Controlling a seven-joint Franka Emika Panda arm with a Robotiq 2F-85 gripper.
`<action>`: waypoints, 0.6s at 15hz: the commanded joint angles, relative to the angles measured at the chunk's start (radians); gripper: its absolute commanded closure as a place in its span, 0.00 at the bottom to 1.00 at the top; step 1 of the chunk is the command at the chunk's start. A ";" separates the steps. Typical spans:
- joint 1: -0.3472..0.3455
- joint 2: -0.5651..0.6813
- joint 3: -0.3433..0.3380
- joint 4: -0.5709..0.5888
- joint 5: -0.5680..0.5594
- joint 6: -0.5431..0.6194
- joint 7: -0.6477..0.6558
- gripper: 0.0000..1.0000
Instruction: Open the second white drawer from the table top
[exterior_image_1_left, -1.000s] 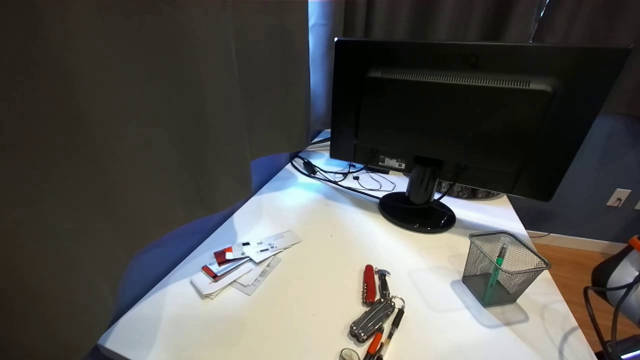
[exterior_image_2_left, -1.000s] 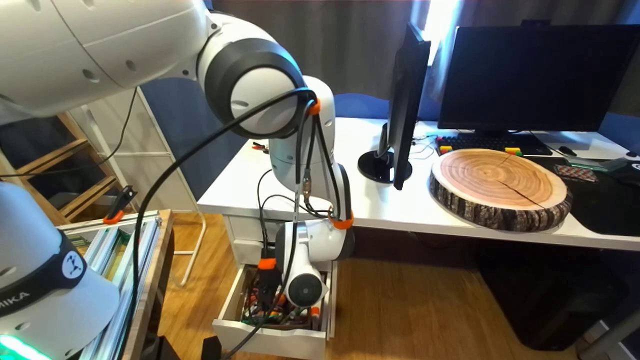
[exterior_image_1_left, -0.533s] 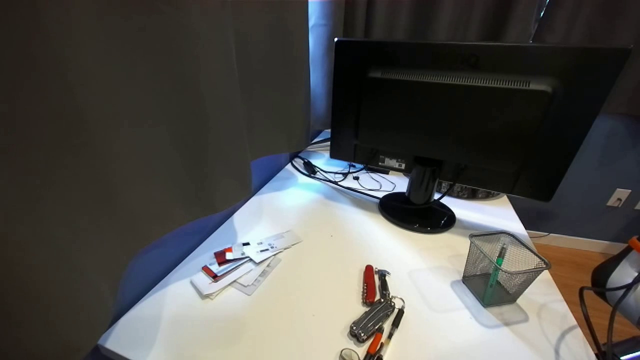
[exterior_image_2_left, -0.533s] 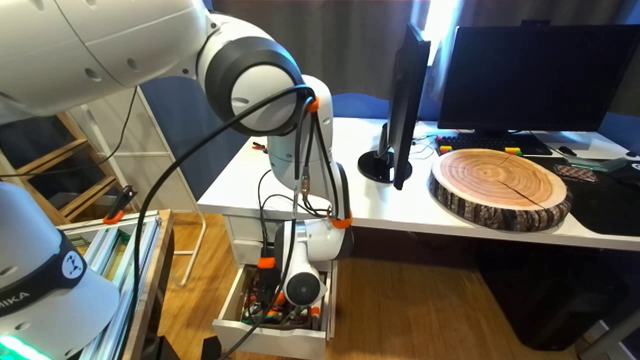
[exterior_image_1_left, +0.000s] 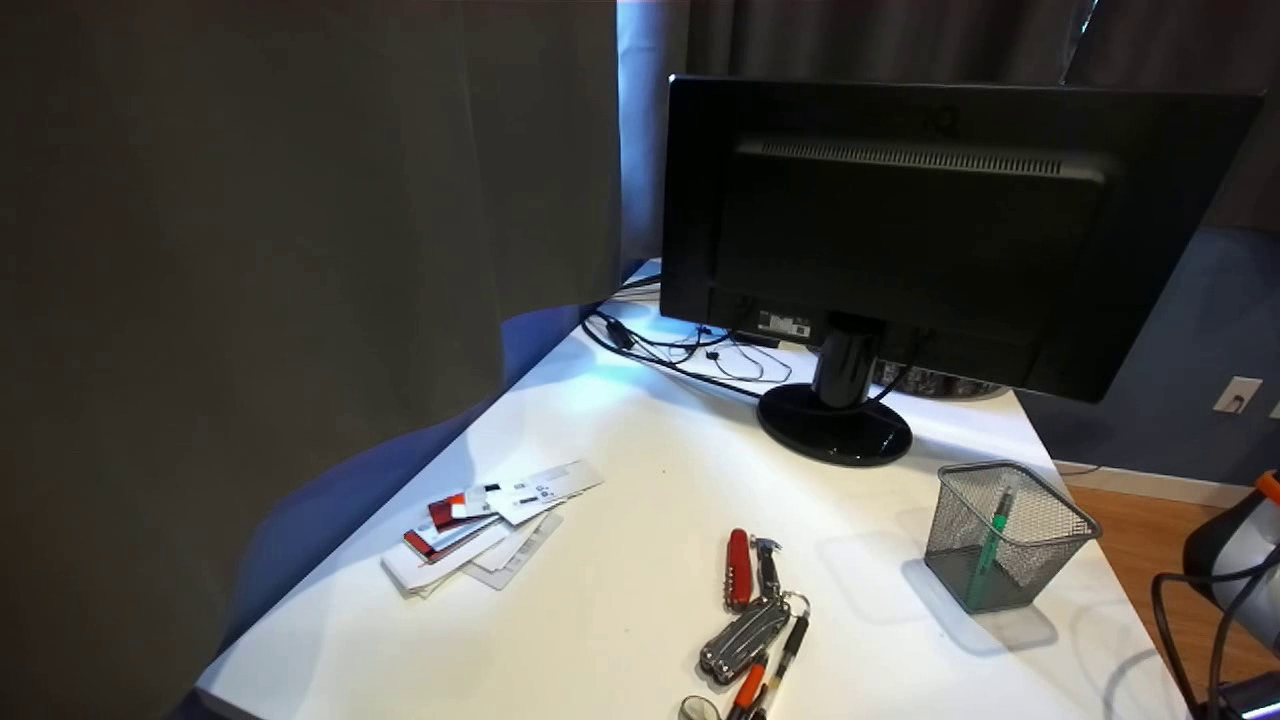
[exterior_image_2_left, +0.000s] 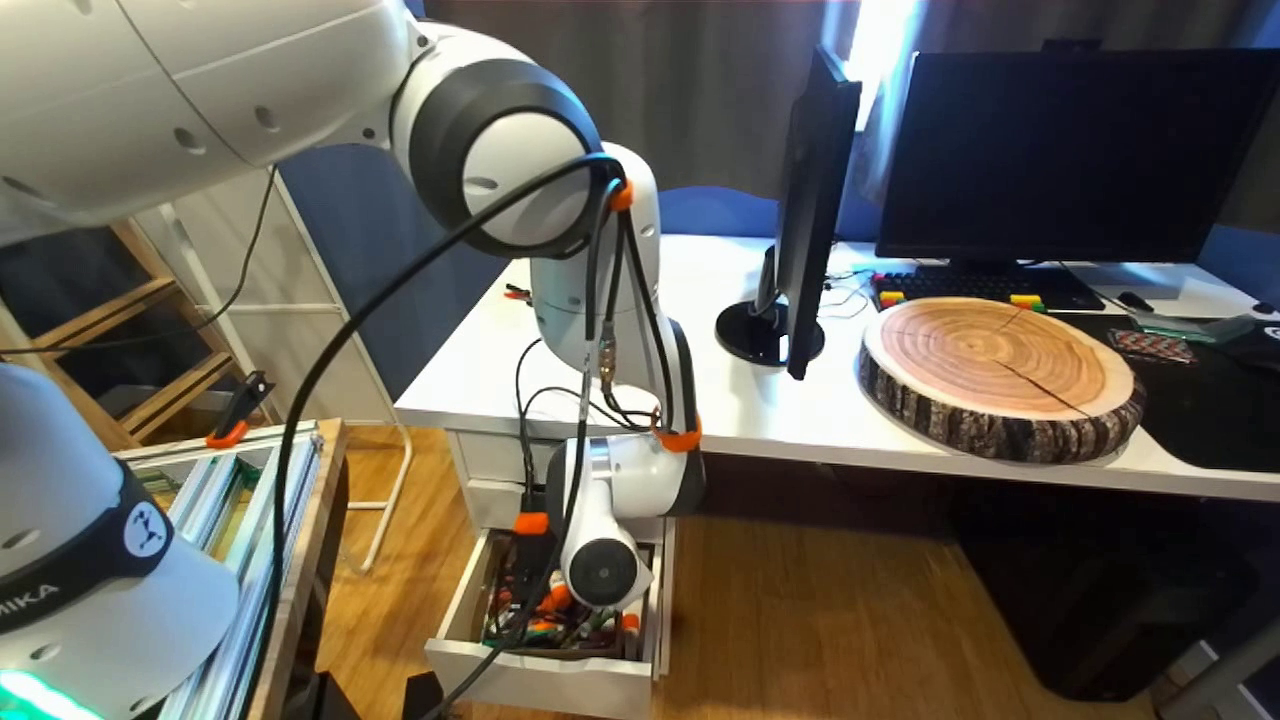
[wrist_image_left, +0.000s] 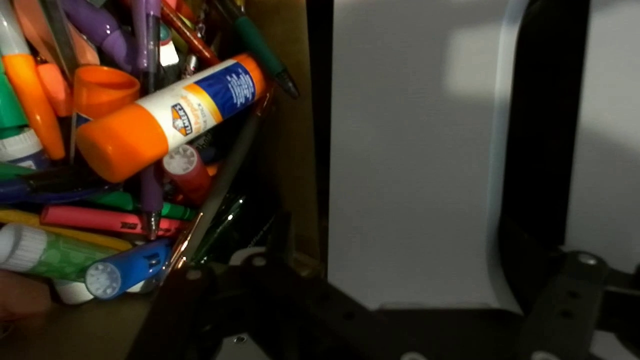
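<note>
The white table top (exterior_image_2_left: 470, 375) has a drawer unit beneath it, and it also shows in an exterior view (exterior_image_1_left: 600, 630). Below its edge are the closed top drawer front (exterior_image_2_left: 490, 455) and the second white drawer (exterior_image_2_left: 495, 505), partly behind the arm. A lower drawer (exterior_image_2_left: 560, 690) stands pulled out. My gripper (wrist_image_left: 395, 225) is open, its dark fingers spread on both sides of a white drawer front (wrist_image_left: 415, 140); I cannot tell whether it touches. A dark gap and another white panel (wrist_image_left: 610, 150) lie to its right. In an exterior view the wrist mostly hides the gripper.
The pulled-out drawer holds a box of pens, markers and a glue stick (wrist_image_left: 175, 117) close to the left finger. A monitor (exterior_image_2_left: 820, 210) and a wood slice (exterior_image_2_left: 1000, 370) stand on the desk. A mesh pen cup (exterior_image_1_left: 1010, 540) and tools (exterior_image_1_left: 750, 620) lie on top. Cables hang along the arm.
The arm has risen slightly, and its wrist has shifted a little to the left in an exterior view. The hanging cable has moved left too. Drawers and desk objects look unchanged.
</note>
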 joint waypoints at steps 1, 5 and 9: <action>0.037 0.003 -0.052 -0.019 0.053 0.053 -0.002 0.00; 0.041 -0.011 -0.072 -0.051 0.061 0.046 -0.012 0.00; 0.042 -0.026 -0.089 -0.085 0.062 0.049 -0.012 0.00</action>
